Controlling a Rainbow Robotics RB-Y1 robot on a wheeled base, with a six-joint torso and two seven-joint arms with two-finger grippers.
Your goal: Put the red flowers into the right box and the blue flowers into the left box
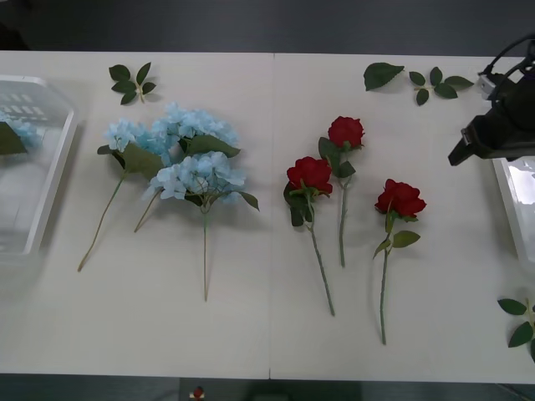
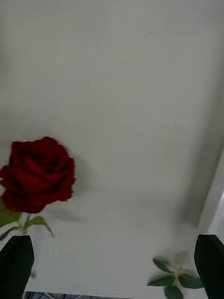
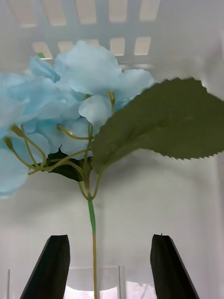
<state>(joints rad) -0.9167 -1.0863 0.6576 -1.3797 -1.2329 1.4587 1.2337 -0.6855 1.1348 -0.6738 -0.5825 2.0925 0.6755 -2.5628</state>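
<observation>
Three red flowers [image 1: 344, 132] on table [image 1: 267, 334]; left wrist: blue flower [image 3: 70, 103] in left box [image 3: 93, 28].

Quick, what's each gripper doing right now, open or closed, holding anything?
Left gripper: open, blue flower stem between its fingers, ungripped.
Right gripper: open, holding nothing.

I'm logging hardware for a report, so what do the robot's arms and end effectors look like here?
The right end effector has two black, flat, blunt-tipped fingers. The left end effector has matching black fingers, tapering toward the tips. In the front view the right arm's wrist is a blocky black housing with a pale grey part and a black cable looping above it.
</observation>
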